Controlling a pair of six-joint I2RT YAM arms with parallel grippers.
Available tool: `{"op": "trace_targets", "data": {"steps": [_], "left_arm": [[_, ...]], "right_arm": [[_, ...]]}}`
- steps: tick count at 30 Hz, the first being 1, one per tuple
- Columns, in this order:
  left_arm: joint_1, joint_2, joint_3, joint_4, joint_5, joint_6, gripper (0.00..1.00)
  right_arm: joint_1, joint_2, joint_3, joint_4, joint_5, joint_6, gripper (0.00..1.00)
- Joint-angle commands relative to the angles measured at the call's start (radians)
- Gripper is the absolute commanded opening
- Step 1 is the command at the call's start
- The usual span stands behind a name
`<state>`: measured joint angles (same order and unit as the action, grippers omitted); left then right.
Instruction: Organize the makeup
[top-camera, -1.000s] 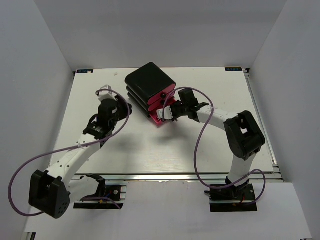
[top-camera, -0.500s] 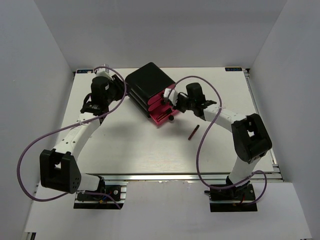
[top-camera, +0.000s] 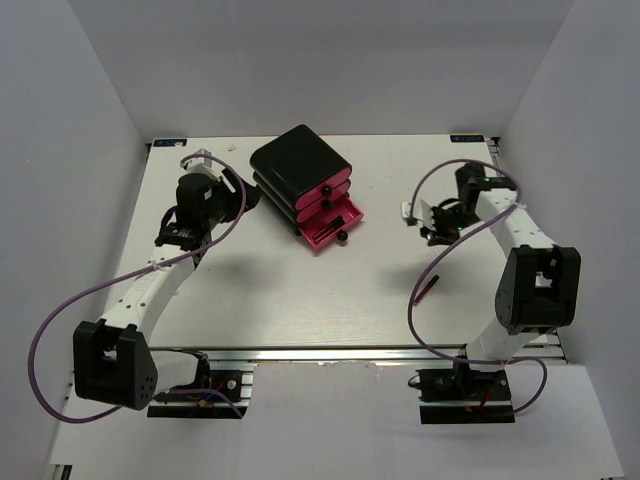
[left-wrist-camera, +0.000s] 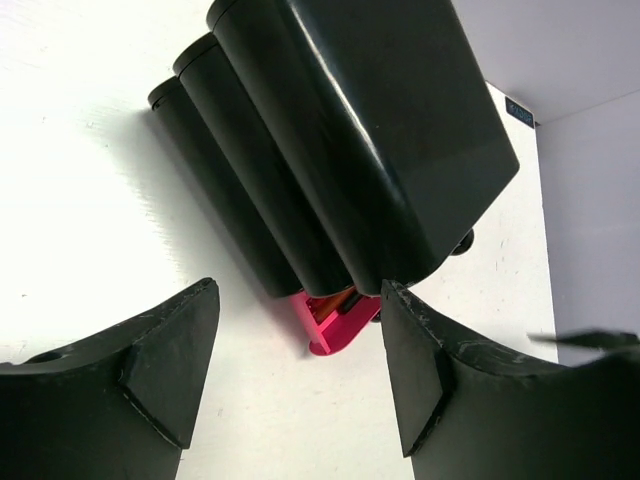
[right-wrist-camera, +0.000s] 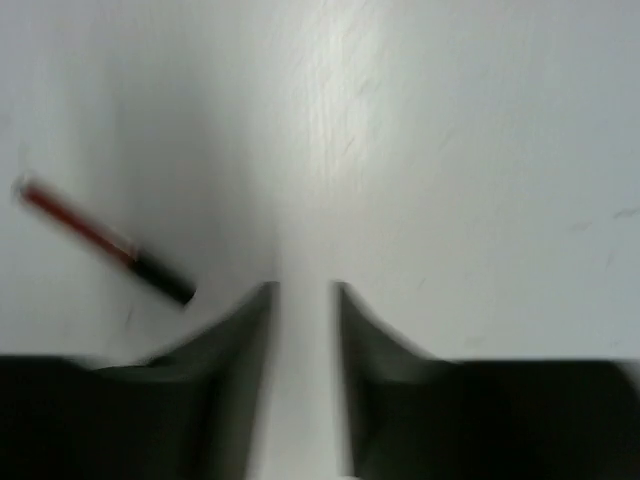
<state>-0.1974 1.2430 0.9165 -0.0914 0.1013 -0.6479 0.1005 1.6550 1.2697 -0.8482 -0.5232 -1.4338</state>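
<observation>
A slim black-and-red lipstick tube (top-camera: 428, 289) lies loose on the table at the right; the right wrist view shows it (right-wrist-camera: 100, 240) left of the fingers. My right gripper (top-camera: 425, 220) (right-wrist-camera: 303, 288) hovers over bare table, its jaws a narrow gap apart with nothing between them. The black box (top-camera: 298, 172) has its bottom pink drawer (top-camera: 336, 226) pulled out. In the left wrist view, tan and dark items show inside that drawer (left-wrist-camera: 338, 305). My left gripper (top-camera: 243, 198) (left-wrist-camera: 297, 290) is open and empty, just left of the box.
White walls close in the table at the back and on both sides. The right arm's purple cable (top-camera: 412, 300) loops over the table near the lipstick tube.
My right gripper has drawn back from the pink drawer to the right side of the table. The lipstick tube appeared on the table and has shifted right and nearer. The left arm moved slightly.
</observation>
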Motion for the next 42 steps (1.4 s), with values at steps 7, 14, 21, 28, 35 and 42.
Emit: {"op": "trace_targets", "data": {"steps": [7,14,21,28,35,42], "left_arm": [[0.010,-0.079,-0.068,0.024,-0.002,-0.021,0.75],[0.024,-0.093,-0.081,0.001,-0.006,-0.012,0.76],[0.032,-0.117,-0.117,0.012,-0.006,-0.025,0.76],[0.047,-0.129,-0.117,-0.007,-0.003,-0.015,0.76],[0.050,-0.106,-0.122,0.022,0.015,-0.032,0.76],[0.050,-0.102,-0.131,0.025,0.021,-0.033,0.76]], "right_arm": [[-0.127,-0.055,-0.124,-0.463,0.409,-0.649,0.00],[-0.110,-0.003,-0.358,-0.370,0.482,-0.665,0.00],[-0.110,0.095,-0.461,-0.234,0.537,-0.570,0.00],[-0.108,0.098,-0.428,-0.088,0.421,-0.504,0.00],[-0.105,0.063,-0.328,-0.037,0.264,-0.458,0.00],[-0.102,0.055,-0.265,-0.164,0.178,-0.511,0.00]]}}
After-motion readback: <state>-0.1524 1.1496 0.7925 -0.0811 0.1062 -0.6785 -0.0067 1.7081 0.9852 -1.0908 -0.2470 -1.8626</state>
